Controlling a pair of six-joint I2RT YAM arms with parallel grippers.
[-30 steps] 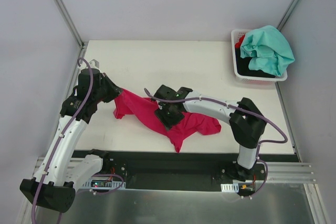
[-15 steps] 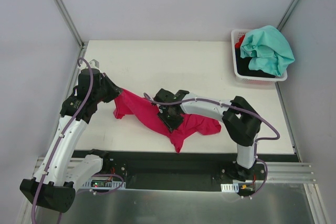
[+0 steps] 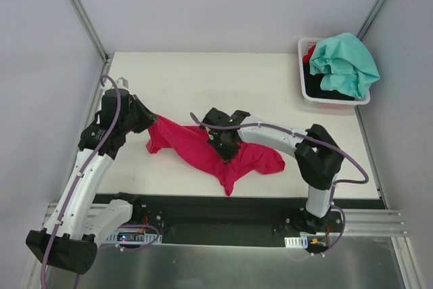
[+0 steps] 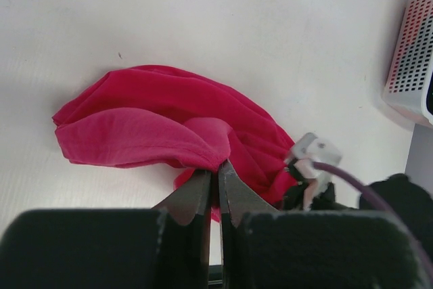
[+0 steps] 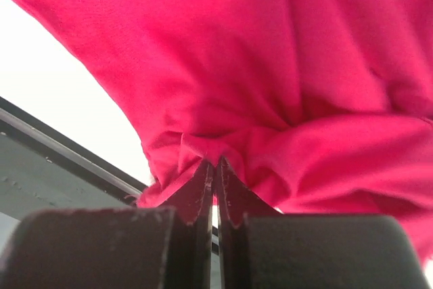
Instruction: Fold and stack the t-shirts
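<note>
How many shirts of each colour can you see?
pink shirt: 1
teal shirt: 1
black shirt, mostly hidden: 1
red shirt, only a bit showing: 1
Total: 4

White basket [image 3: 302, 71] at table's [image 3: 223, 86] far-right corner

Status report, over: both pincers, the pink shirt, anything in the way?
Left pincer shut on magenta t-shirt edge. Right pincer shut on its middle. Shirt bunched, not folded. Basket far off, nothing blocking.

Left claw [image 4: 218, 169] pinches a fold of the crumpled magenta t-shirt [image 4: 155, 126] on the white table [image 4: 203, 18].
</note>
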